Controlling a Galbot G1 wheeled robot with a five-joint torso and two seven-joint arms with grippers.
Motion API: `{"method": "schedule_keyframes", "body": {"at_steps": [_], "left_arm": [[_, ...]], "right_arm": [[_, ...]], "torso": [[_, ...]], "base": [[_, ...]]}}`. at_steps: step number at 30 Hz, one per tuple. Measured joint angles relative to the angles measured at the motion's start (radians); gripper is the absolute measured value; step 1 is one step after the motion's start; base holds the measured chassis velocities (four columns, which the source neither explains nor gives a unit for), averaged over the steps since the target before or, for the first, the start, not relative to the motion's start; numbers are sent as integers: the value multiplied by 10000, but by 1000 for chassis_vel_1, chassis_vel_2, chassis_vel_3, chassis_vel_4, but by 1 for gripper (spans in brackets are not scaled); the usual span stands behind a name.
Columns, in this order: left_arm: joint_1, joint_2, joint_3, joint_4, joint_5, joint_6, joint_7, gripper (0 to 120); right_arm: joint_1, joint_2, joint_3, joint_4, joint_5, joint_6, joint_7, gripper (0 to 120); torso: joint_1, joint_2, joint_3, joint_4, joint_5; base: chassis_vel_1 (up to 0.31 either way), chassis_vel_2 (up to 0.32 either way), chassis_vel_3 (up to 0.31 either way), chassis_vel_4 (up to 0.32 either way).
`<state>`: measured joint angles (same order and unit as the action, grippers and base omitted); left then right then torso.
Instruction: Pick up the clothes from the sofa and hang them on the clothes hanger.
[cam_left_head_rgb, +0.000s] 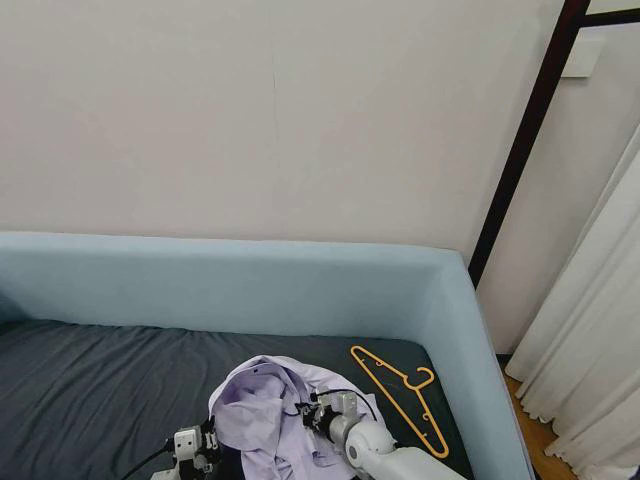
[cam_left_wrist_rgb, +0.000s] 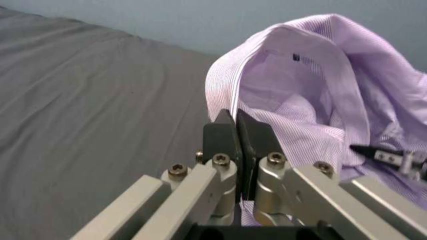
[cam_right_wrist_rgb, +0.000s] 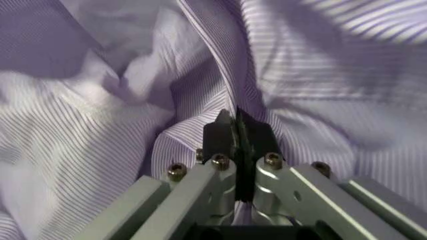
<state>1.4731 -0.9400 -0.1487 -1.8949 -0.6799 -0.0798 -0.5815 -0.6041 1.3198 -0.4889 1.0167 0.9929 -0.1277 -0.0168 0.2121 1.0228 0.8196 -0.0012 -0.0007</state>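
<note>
Shirt (cam_left_head_rgb: 262, 415) first: a lilac pinstriped one, crumpled in a loose heap with its collar standing up, lying just to the left of the orange hanger (cam_left_head_rgb: 400, 393) and apart from it. Both rest on the dark grey seat (cam_left_head_rgb: 90, 390) of the pale blue sofa (cam_left_head_rgb: 250, 285).

My right gripper (cam_left_head_rgb: 318, 412) is on the side of the heap nearer the hanger. In its wrist view (cam_right_wrist_rgb: 235, 117) I see the black fingers (cam_right_wrist_rgb: 217, 137) pressed tight together with a ridge of striped cloth (cam_right_wrist_rgb: 133, 125) running into them, so it has hold of a fold.

My left gripper (cam_left_head_rgb: 195, 442) is at the side of the heap away from the hanger. In its own wrist view (cam_left_wrist_rgb: 237, 117) the jaws are likewise fully closed, and the shirt's (cam_left_wrist_rgb: 320, 90) front edge below the collar runs down between the pads (cam_left_wrist_rgb: 220, 137), pinched there. The tip of the right gripper (cam_left_wrist_rgb: 390, 157) pokes out from the cloth farther off.

Beyond the hanger the sofa's padded end rises, then a white curtain (cam_left_head_rgb: 590, 350) and a dark upright pole (cam_left_head_rgb: 520, 150) against the plain wall (cam_left_head_rgb: 250, 110).
</note>
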Motion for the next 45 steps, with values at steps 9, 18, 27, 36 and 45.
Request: {"method": "schedule_keyframes", "body": {"at_steps": [9,18,27,36,45], "left_arm": [[-161,176,35,-155,119,-97,98,0],[-700,1080,0,-885,-274,-2,93,0],[-2048,3183,-69,-1751,-1661,379,186,0],[-4808,5299,102,-2528,-3692,758,713,0],[-7345,6496,371,-2190,-5578,1238,1216,0]], "right_arm": [[-300,-1193,221,2194,229,108,499,0],[-531,-2502,1123,5101,565,-22,1070,0],[-53,-4810,2162,8025,2011,-620,1499,0],[764,-6668,3198,9932,3965,-1094,1749,0],[4503,-6603,1400,9297,4715,-1197,1932,0]], "torso": [[0,-1,0,0,0],[0,0,0,1,3],[0,0,0,-1,0],[0,1,0,-3,3],[1,0,1,7,-2]], "base": [[0,0,0,0],[0,0,0,0],[0,0,0,0],[0,0,0,0],[0,0,0,0]]}}
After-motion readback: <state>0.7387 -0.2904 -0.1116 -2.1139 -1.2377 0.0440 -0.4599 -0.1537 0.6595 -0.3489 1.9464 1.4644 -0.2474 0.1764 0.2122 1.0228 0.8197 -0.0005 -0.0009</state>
